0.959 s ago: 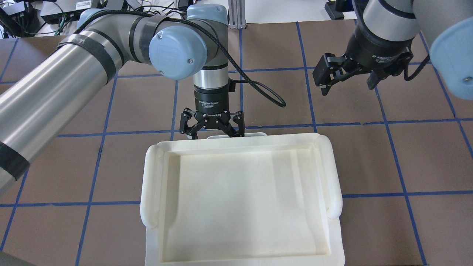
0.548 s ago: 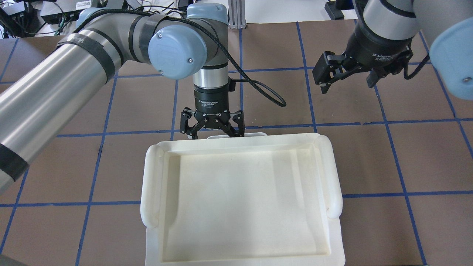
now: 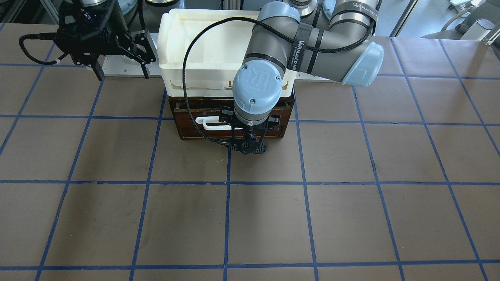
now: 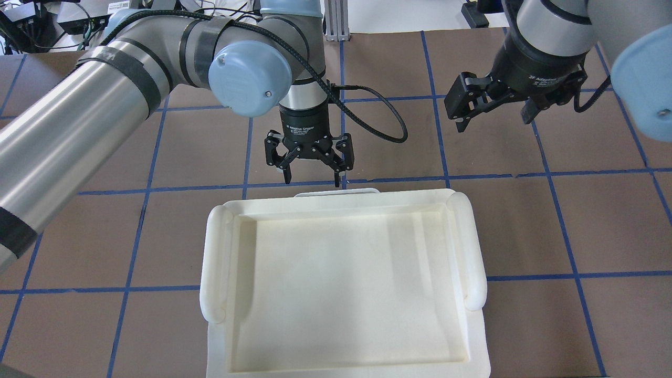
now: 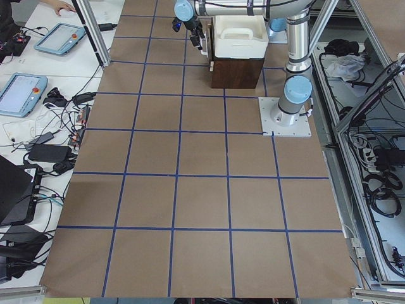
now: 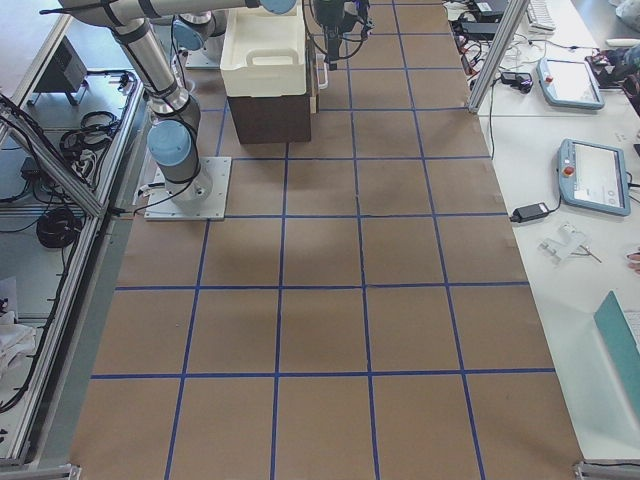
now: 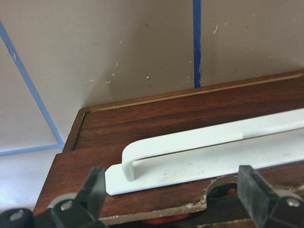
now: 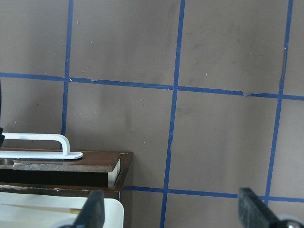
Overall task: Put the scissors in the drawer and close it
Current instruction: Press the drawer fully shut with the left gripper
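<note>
Left claw (image 4: 312, 181): hanging spread wide and gripping nothing, just in front of the drawer's white handle (image 7: 190, 142), its fingers apart from the bar. Right claw (image 4: 493, 125): likewise gaping and carrying nothing, hovering over bare table (image 4: 551, 226) well off to the side. Drawer (image 3: 187, 132): dark brown, sitting under the cream tray (image 4: 212, 262). In the right wrist view a dark gap is showing behind its chipped top edge, along with a bit of pale side wall, so it is probably standing slightly out of its box (image 6: 268, 118) rather than fully home. Scissors (image 7: 228, 192): showing only as a sliver of orange-red behind the chipped edge in the left wrist view, so they are most likely lying inside, close to the front; blades hidden. Progress: the placing part is looking done. The closing part is looking nearly done, with a last push on the front apparently remaining, and the left claw is sitting in the better place for it.
</note>
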